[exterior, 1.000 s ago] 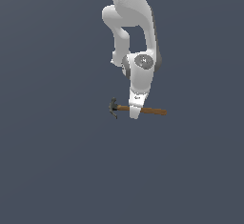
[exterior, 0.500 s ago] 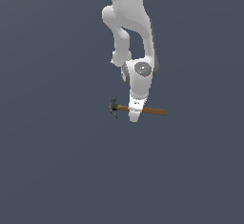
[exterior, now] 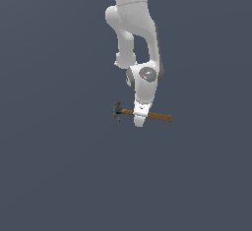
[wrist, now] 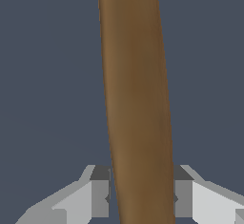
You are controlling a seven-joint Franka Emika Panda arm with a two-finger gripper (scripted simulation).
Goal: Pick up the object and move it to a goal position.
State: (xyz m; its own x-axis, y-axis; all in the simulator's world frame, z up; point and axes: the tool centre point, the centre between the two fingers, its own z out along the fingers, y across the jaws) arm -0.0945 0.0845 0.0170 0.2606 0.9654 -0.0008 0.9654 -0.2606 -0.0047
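Where the arm reaches down, gripper (exterior: 140, 122) clamped on hammer (exterior: 158, 116) handle, head toward exterior view's left

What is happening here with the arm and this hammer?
A simulated Franka arm has its end effector down over a small hammer. In the wrist view, the brown handle runs between the two fingers, which sit against its sides, so the end effector appears shut on it. In the exterior view the dark head points to that view's left, and the handle sticks out to the right. Whether the hammer is already off the ground cannot be told.
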